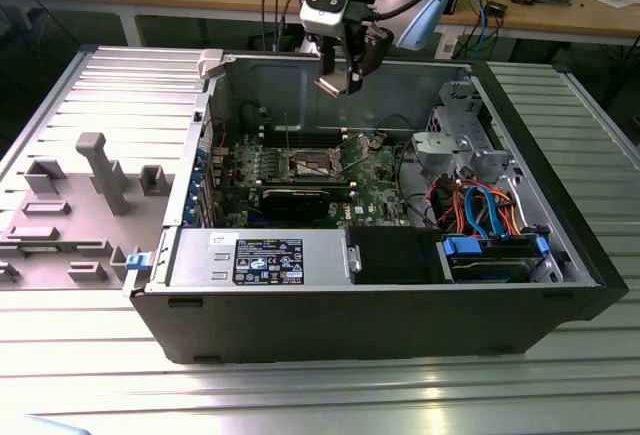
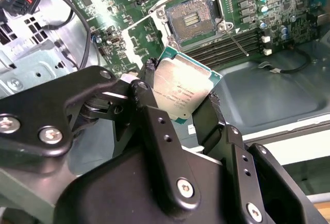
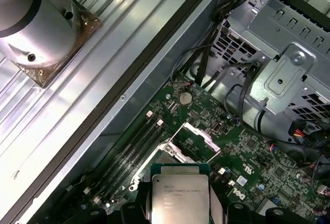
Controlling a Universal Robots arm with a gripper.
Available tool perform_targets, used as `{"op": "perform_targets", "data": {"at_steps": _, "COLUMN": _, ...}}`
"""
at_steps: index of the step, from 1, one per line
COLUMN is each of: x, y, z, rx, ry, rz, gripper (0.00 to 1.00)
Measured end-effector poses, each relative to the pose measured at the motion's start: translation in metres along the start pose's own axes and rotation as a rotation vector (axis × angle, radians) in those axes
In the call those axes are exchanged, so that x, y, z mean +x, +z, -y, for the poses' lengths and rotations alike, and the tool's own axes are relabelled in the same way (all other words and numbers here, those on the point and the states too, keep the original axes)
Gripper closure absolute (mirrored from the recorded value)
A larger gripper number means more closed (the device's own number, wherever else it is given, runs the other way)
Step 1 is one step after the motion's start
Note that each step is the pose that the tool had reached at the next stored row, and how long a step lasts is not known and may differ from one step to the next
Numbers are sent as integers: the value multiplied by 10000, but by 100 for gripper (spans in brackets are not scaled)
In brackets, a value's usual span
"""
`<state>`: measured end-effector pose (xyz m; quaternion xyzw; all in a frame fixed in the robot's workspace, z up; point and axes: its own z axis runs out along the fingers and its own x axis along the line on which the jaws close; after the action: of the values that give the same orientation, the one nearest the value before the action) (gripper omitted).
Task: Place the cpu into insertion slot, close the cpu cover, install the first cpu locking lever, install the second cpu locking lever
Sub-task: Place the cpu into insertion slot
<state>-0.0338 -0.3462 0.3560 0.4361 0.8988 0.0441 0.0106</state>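
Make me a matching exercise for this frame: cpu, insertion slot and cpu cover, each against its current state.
1. cpu
2. insertion slot
3. cpu cover

A. swung open, tilted up
B. clamped in the gripper, not yet seated
C. empty, pin field exposed

Pairs: 1-B, 2-C, 3-A

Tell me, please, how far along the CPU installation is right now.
Done: the cpu is picked up, pinched in the end effector. In hand: it hangs above the motherboard, short of the insertion slot, which is bare with its pins exposed. Left: the seating and the closing, since the chip is unseated and the cpu cover stands open.
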Motion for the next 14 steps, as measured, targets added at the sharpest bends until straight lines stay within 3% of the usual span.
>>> {"op": "perform_targets", "data": {"at_steps": 4, "x": 2, "y": 13, "z": 5, "rx": -4, "ry": 474, "rz": 40, "gripper": 46}}
{"op": "perform_targets", "data": {"at_steps": 14, "x": 14, "y": 15, "z": 20, "rx": -8, "ry": 622, "rz": 52, "gripper": 46}}
